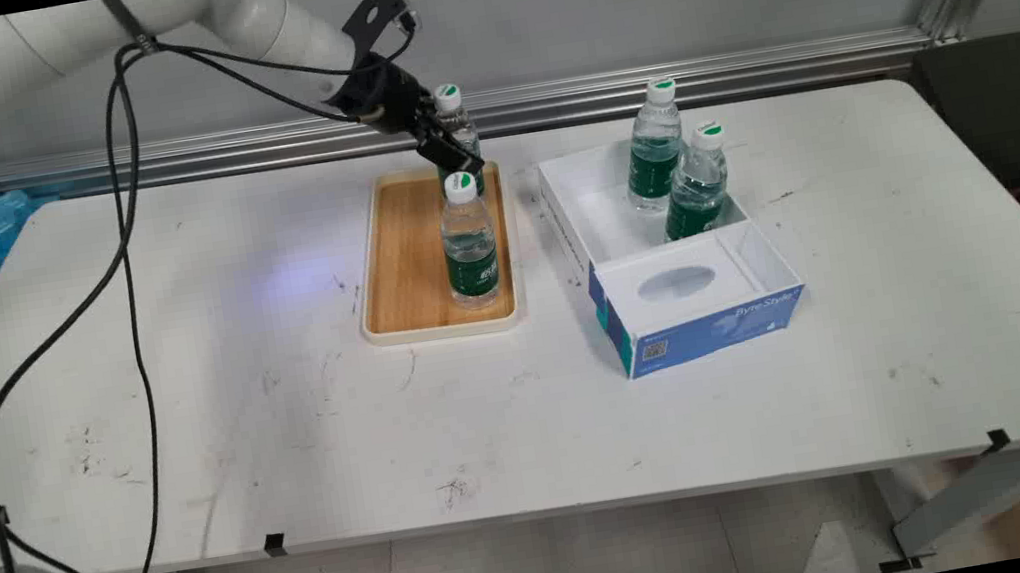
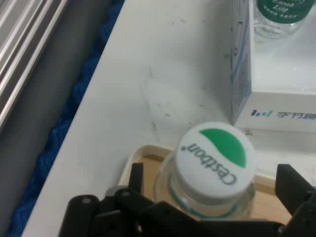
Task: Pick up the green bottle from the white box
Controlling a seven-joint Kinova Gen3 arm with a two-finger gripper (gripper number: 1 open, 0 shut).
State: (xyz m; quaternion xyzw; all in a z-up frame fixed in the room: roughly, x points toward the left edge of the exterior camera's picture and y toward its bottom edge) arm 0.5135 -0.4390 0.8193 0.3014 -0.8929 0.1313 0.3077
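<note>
We see the pincer [image 1: 452, 148] slanting down from the upper left over the far end of the tray [image 1: 397, 273], with its fingers on either side of the far bottle [image 1: 457, 122], below the cap. In the hand view that bottle's cap [image 2: 215, 158], white with a green patch and the word Cestbon, sits between the two fingers [image 2: 296, 190], one showing at each side of the bottle's shoulder; they are wide open and stand off the plastic, so the bottle is not gripped. The far bottle is upright, and its foot is hidden, but it is not hanging from the pincer. Just in front of the pincer, toward the table's near side, a second bottle [image 1: 470, 247] stands upright on the tray, its cap right below the fingertips. To the pincer's right, well apart, a white and blue box [image 1: 708, 323] lies open on the table [image 1: 290, 441], and two more bottles [image 1: 654, 149] [image 1: 697, 183] stand upright in its far compartment, close together. In the hand view the box's side [image 2: 242, 74] shows beyond the cap. Black cables [image 1: 135, 312] hang from the arm to the pincer's left.
</note>
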